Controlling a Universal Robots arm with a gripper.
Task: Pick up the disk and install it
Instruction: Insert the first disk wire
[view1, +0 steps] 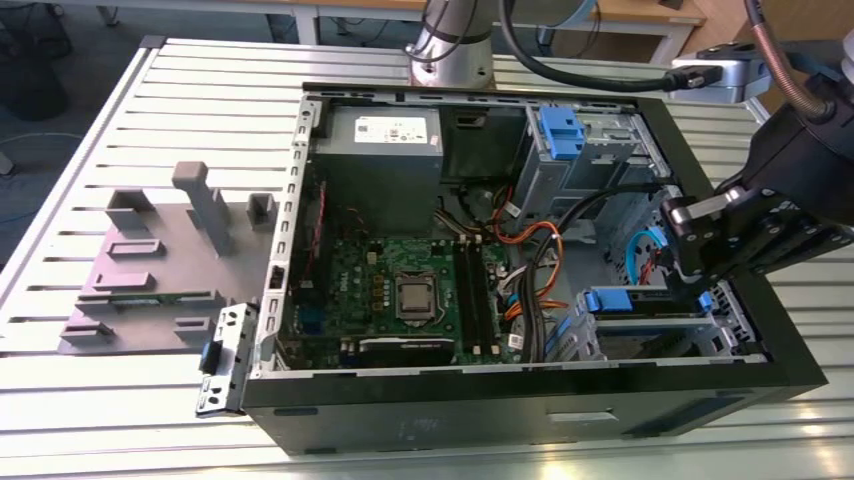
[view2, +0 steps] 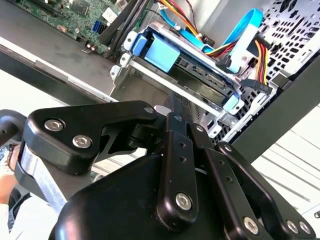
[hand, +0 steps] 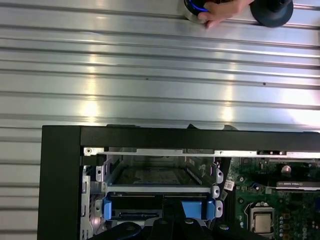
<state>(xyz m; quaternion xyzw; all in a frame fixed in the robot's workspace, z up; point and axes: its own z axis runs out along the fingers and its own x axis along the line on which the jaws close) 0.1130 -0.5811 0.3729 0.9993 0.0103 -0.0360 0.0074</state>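
The disk (view2: 161, 51) stands upright in the metal drive cage at the case's front corner, its blue carrier handle facing the motherboard. In the exterior view its blue handle (view1: 622, 300) shows at the case's lower right. The first wrist view has the disk (hand: 150, 176) inside the cage, under the black case wall. My black gripper (view1: 687, 250) hangs just above and to the exterior view's right of that cage. In the second wrist view the gripper (view2: 176, 100) has its fingers (view2: 173, 145) drawn together with nothing between them, clear of the disk.
The open black computer case (view1: 534, 385) lies on a slatted aluminium table (view1: 120, 400). Inside are a grey power-supply box (view1: 384, 150), the motherboard (view1: 407, 290), cables and a second blue carrier (view1: 561, 130). A grey fixture (view1: 160, 260) stands at the exterior view's left. A person's hand (hand: 220, 10) rests on the table.
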